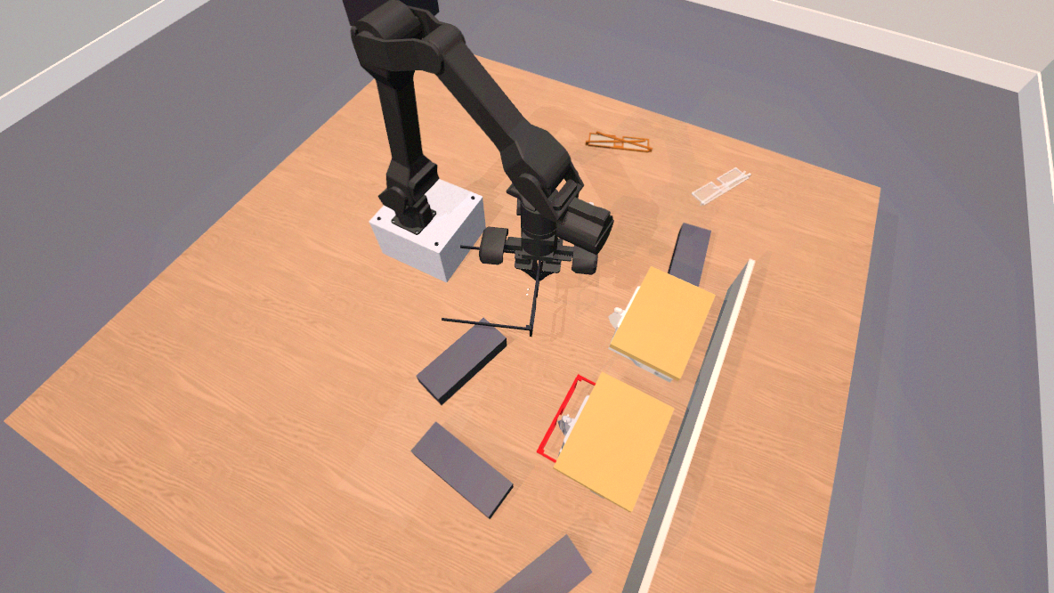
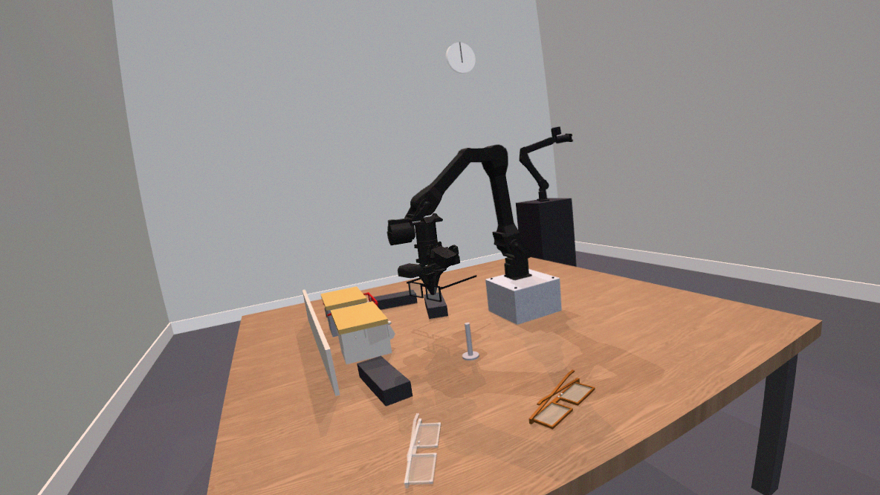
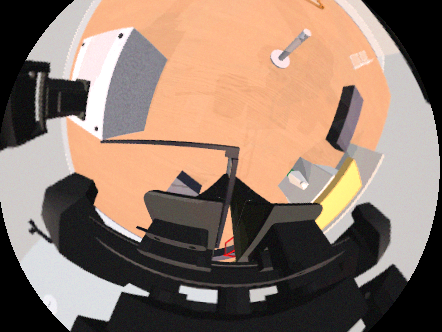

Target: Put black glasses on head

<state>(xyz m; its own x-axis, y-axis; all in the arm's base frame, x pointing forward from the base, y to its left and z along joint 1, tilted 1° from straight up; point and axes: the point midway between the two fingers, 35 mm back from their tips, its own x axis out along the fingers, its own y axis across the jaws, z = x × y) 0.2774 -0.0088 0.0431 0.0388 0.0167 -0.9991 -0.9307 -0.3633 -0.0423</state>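
My gripper (image 1: 538,274) (image 2: 432,291) (image 3: 228,177) is shut on the black glasses (image 1: 486,323) (image 2: 458,282) (image 3: 170,145) at the middle of their front. They hang above the table with both temples open, pointing toward the robot's base. The nearer display head (image 1: 617,318) (image 2: 364,345) (image 3: 298,179), under a yellow top, stands to the right of the glasses in the top view; a tiny green spot shows by its nose in the wrist view. The other head (image 1: 567,422) has red glasses (image 1: 563,417) at its face. The yellow tops hide most of both heads in the top view.
A long upright panel (image 1: 693,434) (image 2: 319,344) stands behind the heads. Several dark blocks, one left of the heads (image 1: 462,361), lie around. A thin post (image 2: 468,338) (image 3: 295,45) stands on the table. Orange glasses (image 2: 556,387) and clear glasses (image 2: 413,440) lie farther off.
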